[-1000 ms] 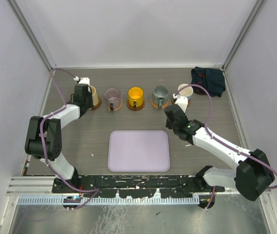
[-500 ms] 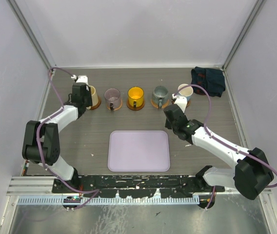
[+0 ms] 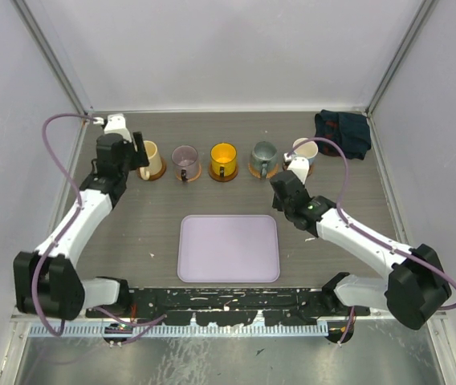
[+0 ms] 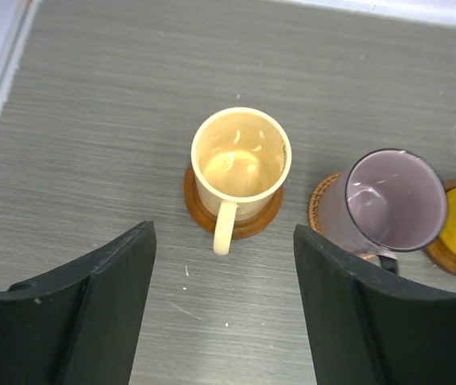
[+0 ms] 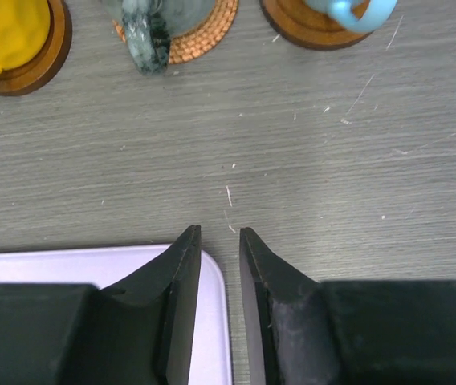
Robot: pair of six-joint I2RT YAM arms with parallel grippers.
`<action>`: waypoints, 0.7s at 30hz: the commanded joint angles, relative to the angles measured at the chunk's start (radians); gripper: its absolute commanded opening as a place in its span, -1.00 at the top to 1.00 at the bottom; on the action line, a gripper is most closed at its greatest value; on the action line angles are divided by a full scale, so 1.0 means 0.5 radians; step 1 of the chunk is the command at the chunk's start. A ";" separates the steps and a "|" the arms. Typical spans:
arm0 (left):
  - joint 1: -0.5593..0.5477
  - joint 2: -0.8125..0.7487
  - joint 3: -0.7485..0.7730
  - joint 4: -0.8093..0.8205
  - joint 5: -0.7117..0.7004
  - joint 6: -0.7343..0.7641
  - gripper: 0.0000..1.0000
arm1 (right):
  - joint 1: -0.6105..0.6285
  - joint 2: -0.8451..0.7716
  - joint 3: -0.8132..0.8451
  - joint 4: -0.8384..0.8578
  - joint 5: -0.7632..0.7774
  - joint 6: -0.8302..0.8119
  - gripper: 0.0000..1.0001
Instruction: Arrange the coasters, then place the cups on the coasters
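Five cups stand in a row at the back, each on a coaster: cream cup, purplish cup, yellow cup, grey-green cup and light blue cup. My left gripper is open and empty, drawn back from the cream cup, which sits upright on a brown coaster with its handle toward me. The purplish cup rests on a woven coaster. My right gripper hangs over the tray's corner, jaws a narrow gap apart, holding nothing.
A lavender tray lies at the table's middle front. A dark folded cloth sits in the back right corner. Pale enclosure walls close in the left, right and back sides.
My left gripper has opened, letting go of the cream cup, and pulled back to the left. The cup stays on its coaster. The right arm has hardly moved.
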 commanded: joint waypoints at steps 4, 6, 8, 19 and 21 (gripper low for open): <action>0.008 -0.397 0.122 -0.350 -0.076 -0.119 -0.99 | -0.178 -0.111 0.221 0.042 0.174 -0.158 0.16; 0.008 -0.475 0.125 -0.430 -0.073 -0.167 -0.96 | -0.315 -0.116 0.250 0.049 0.121 -0.170 0.00; 0.008 -0.553 0.122 -0.508 -0.072 -0.215 -0.96 | -0.469 -0.141 0.272 0.045 0.034 -0.159 -0.20; 0.008 -0.872 0.209 -0.977 -0.121 -0.270 -0.96 | -0.926 -0.678 0.287 -0.233 0.329 0.030 -1.00; 0.008 -0.875 0.237 -1.074 -0.126 -0.261 -0.96 | -0.926 -0.771 0.292 -0.276 0.406 0.048 -1.00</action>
